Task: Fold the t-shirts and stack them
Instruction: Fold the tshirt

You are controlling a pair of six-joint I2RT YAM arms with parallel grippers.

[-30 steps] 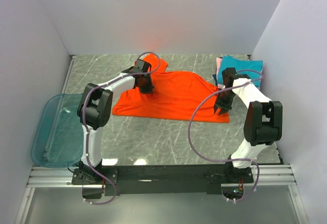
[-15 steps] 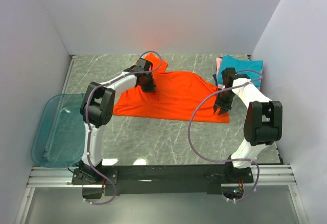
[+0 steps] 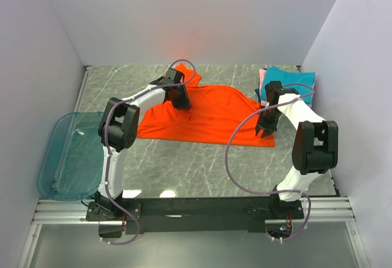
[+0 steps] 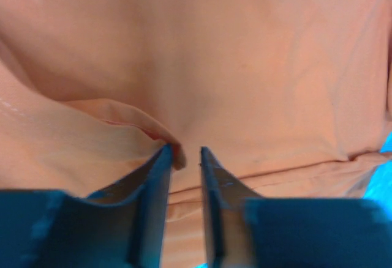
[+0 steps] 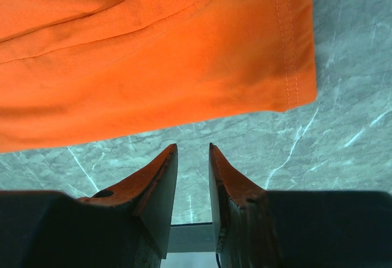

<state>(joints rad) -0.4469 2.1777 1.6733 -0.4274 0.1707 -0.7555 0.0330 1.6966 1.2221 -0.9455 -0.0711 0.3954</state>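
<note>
Orange-red t-shirt (image 3: 211,118) lies spread flat on the grey marble desk (image 3: 184,170), not folded yet. The teal folded shirt (image 3: 298,82), with a pink one (image 3: 262,74) showing under it, sits just off its far right corner.

Step, as I read it: first fold, bringing the shirt's far left part over its body.

- Left end effector (image 3: 181,103) is on the shirt's far left, near the sleeve. Its jaws are opening, letting go of a pinched ridge of the cloth, and wrinkles run into the tips.
- Right end effector (image 3: 264,132) hangs over the shirt, by its near right hem corner. Its jaws are almost closed, holding nothing and not touching the cloth.

To do it well:
- Lift any new pinch only enough to clear the layer below.
- Carry it straight across towards the shirt's middle.
- Lay the edge parallel to the side seam before letting go.
- The grip is a thin single ridge and could slip, so go slowly.
- Have the right one pin or take that hem corner, or the whole shirt will likely drag along.
</note>
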